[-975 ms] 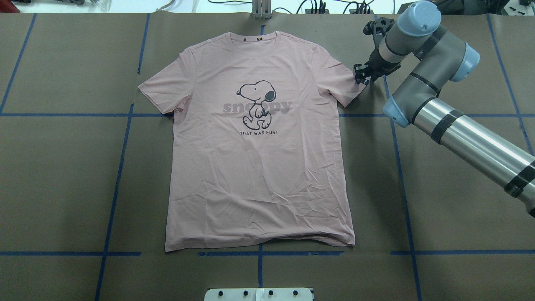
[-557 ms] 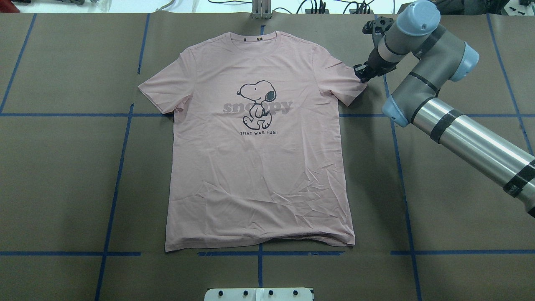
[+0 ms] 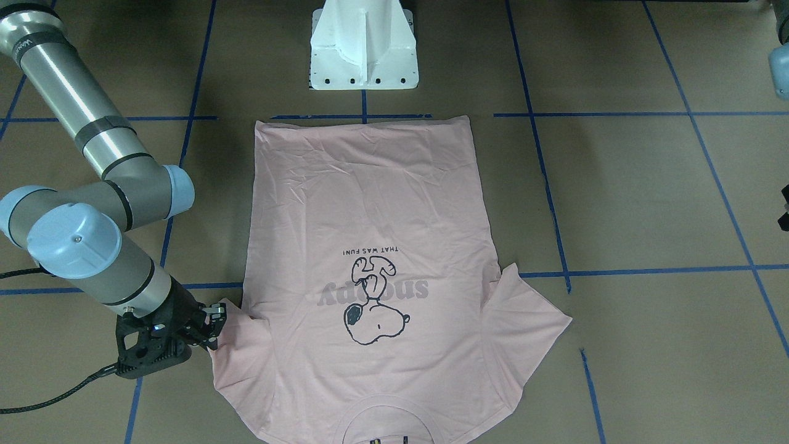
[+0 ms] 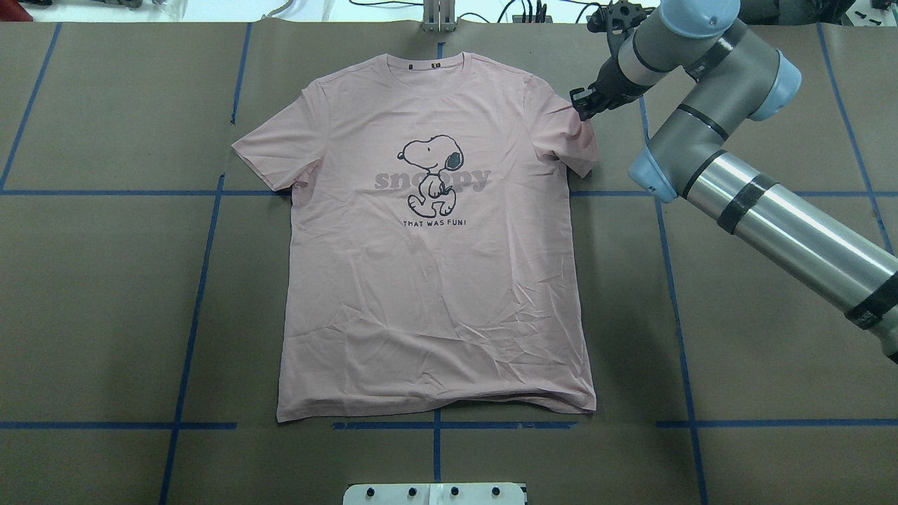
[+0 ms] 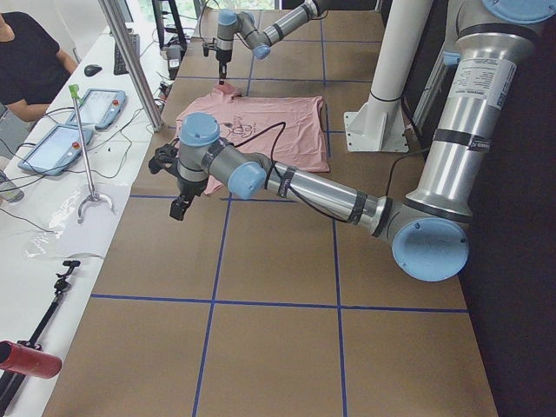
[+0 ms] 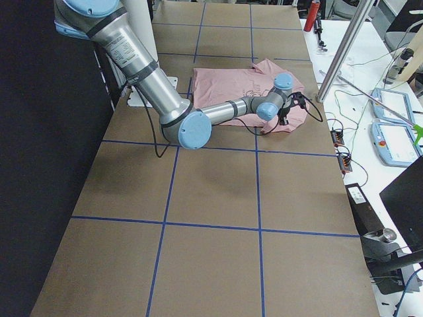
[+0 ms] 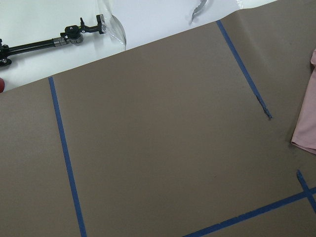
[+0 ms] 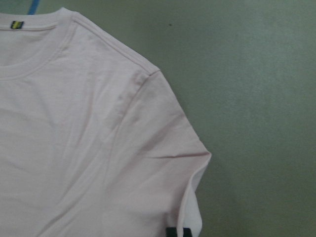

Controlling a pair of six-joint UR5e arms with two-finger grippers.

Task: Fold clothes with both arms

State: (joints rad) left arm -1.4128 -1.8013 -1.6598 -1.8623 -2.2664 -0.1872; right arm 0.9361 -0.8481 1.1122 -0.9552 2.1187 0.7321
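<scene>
**Pale pink short-sleeved T-shirt** (image 4: 435,301), lying print side up and nearly flat at the middle of the table. Its collar (image 4: 428,76) points away from the robot and its hem lies towards the white pedestal (image 3: 363,43).

The fabric is a thin, soft knit, smooth across the chest and finely creased over the lower half. The collar is a ribbed band with a small label inside it. The print (image 4: 431,175) is a black-outline cartoon dog over grey "snoopy" lettering, with "THAT WAS FUN!" in small black capitals beneath.

I see the right gripper (image 4: 581,111) at the outer edge of the sleeve (image 4: 565,140) on the robot's right, its two black fingers drawn together on the hem. That sleeve's corner is pulled up and curled inward, off the table. The opposite sleeve lies flat.

The left gripper (image 5: 178,212) hangs above bare table near that flat sleeve, apart from the cloth. I cannot tell how far its fingers are parted.

The table is covered in matt brown paper (image 4: 105,294), divided into rectangles by blue tape lines (image 4: 188,337).
</scene>
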